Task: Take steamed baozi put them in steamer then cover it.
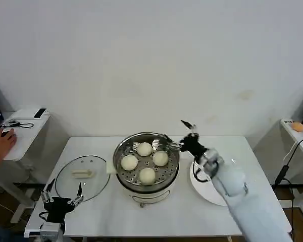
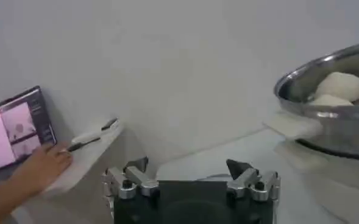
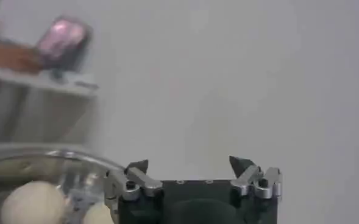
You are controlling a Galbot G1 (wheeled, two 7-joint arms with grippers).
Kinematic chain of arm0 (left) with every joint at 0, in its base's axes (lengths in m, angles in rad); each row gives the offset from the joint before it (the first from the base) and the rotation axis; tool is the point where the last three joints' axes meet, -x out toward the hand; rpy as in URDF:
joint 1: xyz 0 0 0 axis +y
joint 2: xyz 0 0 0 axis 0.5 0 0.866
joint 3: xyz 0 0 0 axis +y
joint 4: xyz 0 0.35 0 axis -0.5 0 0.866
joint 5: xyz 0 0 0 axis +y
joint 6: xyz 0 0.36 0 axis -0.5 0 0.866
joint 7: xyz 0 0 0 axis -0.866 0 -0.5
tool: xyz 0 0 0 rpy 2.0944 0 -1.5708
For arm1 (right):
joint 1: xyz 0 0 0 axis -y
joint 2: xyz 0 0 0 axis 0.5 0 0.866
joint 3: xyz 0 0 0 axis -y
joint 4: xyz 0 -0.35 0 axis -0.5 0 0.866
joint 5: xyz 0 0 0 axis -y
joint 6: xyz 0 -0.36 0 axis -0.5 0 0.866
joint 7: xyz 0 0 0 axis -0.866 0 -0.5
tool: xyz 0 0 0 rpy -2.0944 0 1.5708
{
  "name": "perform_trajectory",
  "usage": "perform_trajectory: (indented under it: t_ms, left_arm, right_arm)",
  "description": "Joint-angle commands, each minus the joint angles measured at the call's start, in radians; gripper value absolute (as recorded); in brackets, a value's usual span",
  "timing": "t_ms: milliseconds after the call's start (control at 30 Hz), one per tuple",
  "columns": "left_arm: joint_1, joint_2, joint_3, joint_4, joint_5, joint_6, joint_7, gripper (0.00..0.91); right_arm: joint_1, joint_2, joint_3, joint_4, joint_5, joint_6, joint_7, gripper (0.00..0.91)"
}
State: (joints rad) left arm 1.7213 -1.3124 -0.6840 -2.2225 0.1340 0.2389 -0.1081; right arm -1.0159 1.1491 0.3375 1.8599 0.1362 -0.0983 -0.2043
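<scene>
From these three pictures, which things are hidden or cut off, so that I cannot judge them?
- Head view: the right arm covers most of the white plate; anything left on it is hidden.
- Left wrist view: the steamer is cut by the edge; two steamed baozi show above its rim.
- Right wrist view: the baozi are blurred and cut off.
- Head view: the glass lid lies beside the steamer; its handle is plain to see.

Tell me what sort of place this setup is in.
Most likely a lab or test room, not a real kitchen: a bare white table against a plain wall, the steamer set out alone, and a side desk with a laptop beside it.
</scene>
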Motion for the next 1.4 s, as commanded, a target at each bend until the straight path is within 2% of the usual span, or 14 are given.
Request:
perform_trajectory:
  t_ms: [33, 133, 200, 467, 600, 733, 800, 867, 1400]
  left_arm:
    - [-0.006, 0.005, -0.002, 0.031, 0.360, -0.083, -0.003, 0.907]
    - [-0.018, 0.021, 0.000, 0.076, 0.466, -0.107, -0.004, 0.907]
    - [-0.034, 0.032, -0.002, 0.108, 0.519, -0.127, -0.003, 0.907]
    - [-0.127, 0.124, 0.058, 0.318, 0.842, -0.182, -0.021, 0.907]
    - [-0.181, 0.159, 0.089, 0.429, 0.923, -0.189, -0.052, 0.907]
    - [-0.219, 0.182, 0.116, 0.484, 0.965, -0.186, -0.052, 0.907]
    - [-0.244, 0.196, 0.129, 0.533, 0.976, -0.186, -0.048, 0.907]
    - [-0.268, 0.205, 0.140, 0.566, 0.965, -0.185, -0.042, 0.907]
    - [-0.442, 0.281, 0.194, 0.703, 0.937, -0.186, -0.038, 0.907]
  right_arm:
    - [-0.517, 0.263, 0.441, 0.112, -0.127, 0.182, -0.023, 0.907]
    - [-0.590, 0.275, 0.462, 0.160, -0.043, 0.174, -0.020, 0.907]
    - [-0.615, 0.282, 0.478, 0.191, -0.027, 0.162, -0.012, 0.907]
    - [-0.660, 0.302, 0.531, 0.209, -0.079, 0.180, 0.001, 0.907]
    - [-0.684, 0.312, 0.544, 0.211, -0.093, 0.196, 0.001, 0.907]
    - [-0.697, 0.312, 0.558, 0.226, -0.066, 0.188, 0.000, 0.907]
    - [-0.707, 0.305, 0.552, 0.244, 0.026, 0.151, -0.005, 0.907]
    - [-0.712, 0.304, 0.548, 0.261, 0.063, 0.117, -0.008, 0.907]
    - [-0.724, 0.361, 0.529, 0.249, 0.005, 0.129, -0.020, 0.907]
